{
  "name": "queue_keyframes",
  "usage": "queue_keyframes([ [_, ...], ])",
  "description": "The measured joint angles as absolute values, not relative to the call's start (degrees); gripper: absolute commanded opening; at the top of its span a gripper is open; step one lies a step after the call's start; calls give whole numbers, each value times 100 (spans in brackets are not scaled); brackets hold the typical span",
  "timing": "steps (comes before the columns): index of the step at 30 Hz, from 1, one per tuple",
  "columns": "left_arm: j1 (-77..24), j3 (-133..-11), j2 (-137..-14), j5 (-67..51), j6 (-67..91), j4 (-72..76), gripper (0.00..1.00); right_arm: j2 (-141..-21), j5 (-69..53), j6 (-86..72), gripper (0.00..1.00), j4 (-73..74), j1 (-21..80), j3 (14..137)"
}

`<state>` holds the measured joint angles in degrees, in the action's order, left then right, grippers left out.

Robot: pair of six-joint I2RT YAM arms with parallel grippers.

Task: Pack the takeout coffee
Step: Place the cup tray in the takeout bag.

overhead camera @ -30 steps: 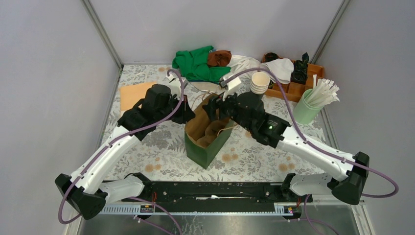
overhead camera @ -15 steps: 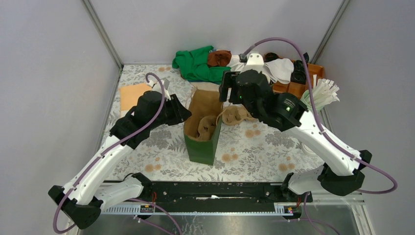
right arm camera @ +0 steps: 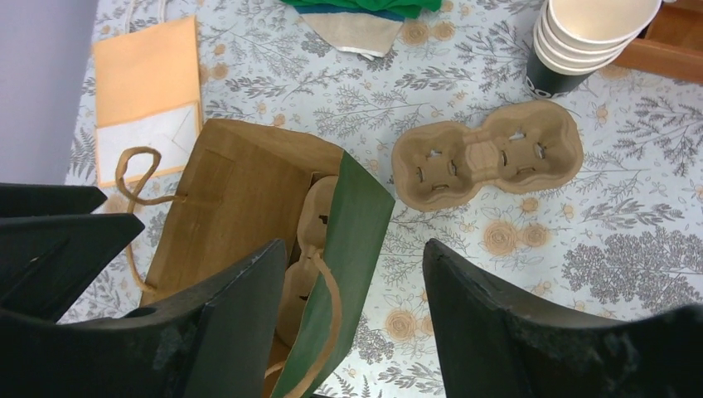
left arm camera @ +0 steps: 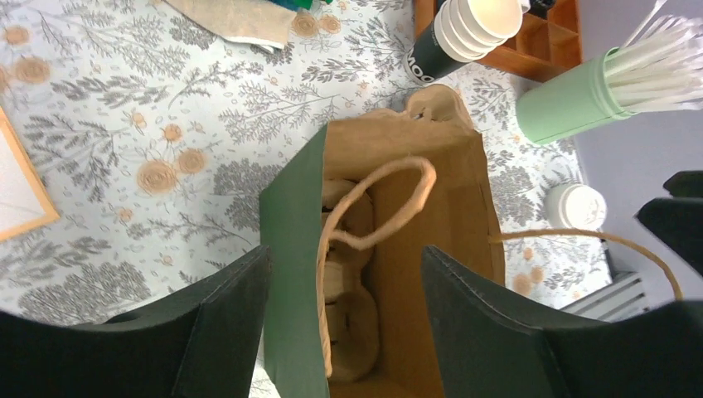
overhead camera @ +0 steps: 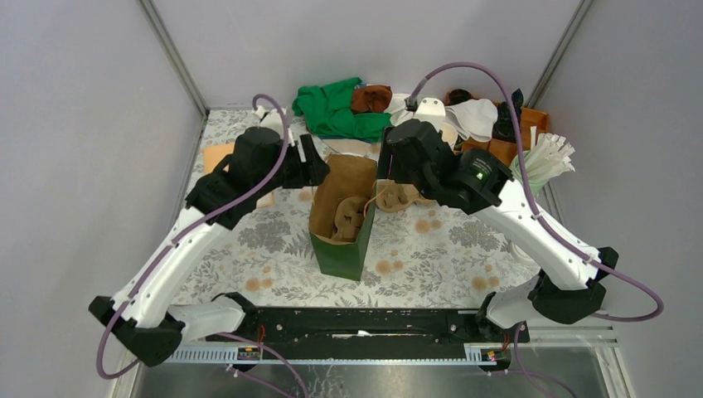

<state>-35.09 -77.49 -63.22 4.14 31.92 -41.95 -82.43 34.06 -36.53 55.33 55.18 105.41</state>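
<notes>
A green paper bag [overhead camera: 336,249] stands mid-counter [overhead camera: 249,274] with its mouth open and a pulp carrier [left arm camera: 344,282] lying inside. It has swung slightly since a second ago. The left claw [left arm camera: 346,257], closed at the bag's left rim a second ago, now hangs over the mouth with its fingers spread wide, gripping nothing. The right claw [right arm camera: 352,249], low at the mouth a second ago, has lifted and drawn back toward the far side. It also gapes wide and empty above the bag. Just past the bag a second carrier [right arm camera: 485,157] lies flat on the counter, where the right arm covered it a second ago. A small stack of white lids stands on the counter outside the bag, off to its right and near the green straw holder [left arm camera: 572,104]. Farther back, the stack of cups [right arm camera: 593,33] stands beside a wooden tray [left arm camera: 530,50].
</notes>
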Motion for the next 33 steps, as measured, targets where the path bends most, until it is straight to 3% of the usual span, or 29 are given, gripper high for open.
queue_keyframes([
  [6,-3509,-8414,-7244,410,2679,-4386,66,-8604,3426,-3830,63,5599,5511,10569],
  [10,-3509,-8453,-7677,412,2534,-4447,57,-8899,3352,-3846,63,5627,5507,10820],
  [12,-3509,-8455,-7854,432,2497,-4471,47,-8997,3341,-3841,62,5631,5492,10954],
  [18,-3509,-8525,-8294,607,2502,-4565,0,-9150,3267,-3754,60,5577,5218,11083],
  [28,-3507,-8534,-8162,956,3358,-4412,0,-9004,2320,-2331,50,4318,4696,10628],
  [33,-3507,-7804,-7456,1129,4101,-3765,0,-9306,1758,-1933,57,4519,4694,11830],
])
